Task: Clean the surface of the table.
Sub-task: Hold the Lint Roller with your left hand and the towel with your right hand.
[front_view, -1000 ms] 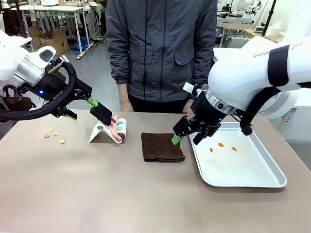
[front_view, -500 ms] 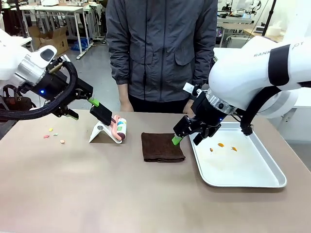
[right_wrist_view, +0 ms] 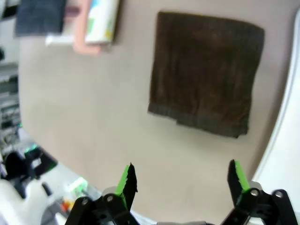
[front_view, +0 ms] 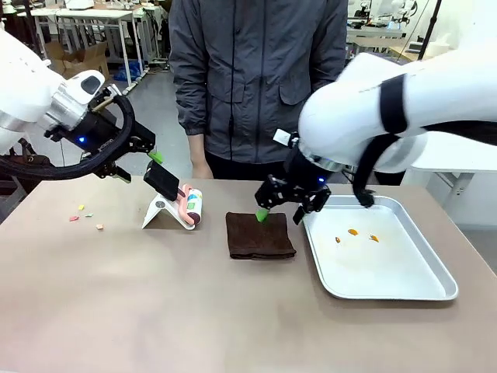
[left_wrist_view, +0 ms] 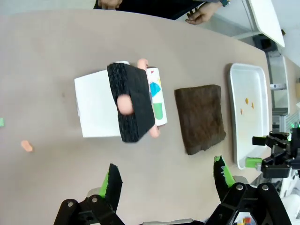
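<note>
Plainly, left end effector (left_wrist_view: 166,169) and right end effector (right_wrist_view: 181,168) gape; front view adds the person (front_view: 256,78).

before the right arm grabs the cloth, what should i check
1. Right gripper open: ok.
2. Right gripper near the cloth: ok, by its far edge.
3. Cloth flat, nothing on it: ok.
4. Left gripper open, away from cloth: ok.
5. Person's hand clear of cloth: ok, at the far table edge.
6. Table clean: not ok, crumbs on its left side.
</note>
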{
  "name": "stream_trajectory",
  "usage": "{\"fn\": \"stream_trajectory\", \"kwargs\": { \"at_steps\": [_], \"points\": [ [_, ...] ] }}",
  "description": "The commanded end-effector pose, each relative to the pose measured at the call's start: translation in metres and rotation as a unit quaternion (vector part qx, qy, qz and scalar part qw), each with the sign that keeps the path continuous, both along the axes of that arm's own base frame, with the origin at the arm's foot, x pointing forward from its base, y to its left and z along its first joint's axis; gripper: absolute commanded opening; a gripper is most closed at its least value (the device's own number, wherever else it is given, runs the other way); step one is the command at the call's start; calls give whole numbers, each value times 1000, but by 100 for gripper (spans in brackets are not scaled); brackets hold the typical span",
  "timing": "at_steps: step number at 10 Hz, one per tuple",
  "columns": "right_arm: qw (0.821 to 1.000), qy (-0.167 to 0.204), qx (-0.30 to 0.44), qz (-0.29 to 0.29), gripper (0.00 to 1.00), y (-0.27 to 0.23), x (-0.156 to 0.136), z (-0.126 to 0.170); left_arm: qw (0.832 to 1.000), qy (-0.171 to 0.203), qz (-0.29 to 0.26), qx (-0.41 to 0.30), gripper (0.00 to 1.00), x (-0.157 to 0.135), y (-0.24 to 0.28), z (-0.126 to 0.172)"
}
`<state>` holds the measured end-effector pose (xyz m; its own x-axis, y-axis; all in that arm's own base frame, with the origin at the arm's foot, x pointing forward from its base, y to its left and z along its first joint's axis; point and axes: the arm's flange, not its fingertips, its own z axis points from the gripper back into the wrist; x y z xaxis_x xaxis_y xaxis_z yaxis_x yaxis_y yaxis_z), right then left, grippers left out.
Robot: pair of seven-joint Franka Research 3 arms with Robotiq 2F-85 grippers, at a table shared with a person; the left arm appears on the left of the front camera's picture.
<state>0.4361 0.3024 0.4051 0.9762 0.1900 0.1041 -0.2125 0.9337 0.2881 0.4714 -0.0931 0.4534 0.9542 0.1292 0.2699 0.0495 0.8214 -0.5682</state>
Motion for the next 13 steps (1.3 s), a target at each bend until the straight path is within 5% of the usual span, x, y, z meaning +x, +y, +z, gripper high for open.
{"fn": "stream_trajectory", "kwargs": {
  "at_steps": [1, 5, 6, 7, 13],
  "points": [
    [996, 24, -65, -52, 100, 37, 34, -3, 1000, 15, -8, 16, 100, 21, -3, -3],
    [977, 41, -170, -118, 100, 67, 68, -36, 998, 51, 0, 24, 100, 58, 8, -23],
    [972, 52, -196, -119, 100, 67, 76, -44, 997, 38, -62, -6, 100, 66, 12, -27],
    [969, 64, -209, -118, 100, 64, 82, -51, 997, 34, -67, -23, 100, 72, 15, -31],
    [970, 90, -206, -97, 100, 52, 110, -84, 996, 48, -74, -14, 100, 77, 12, -46]
  ]
}}
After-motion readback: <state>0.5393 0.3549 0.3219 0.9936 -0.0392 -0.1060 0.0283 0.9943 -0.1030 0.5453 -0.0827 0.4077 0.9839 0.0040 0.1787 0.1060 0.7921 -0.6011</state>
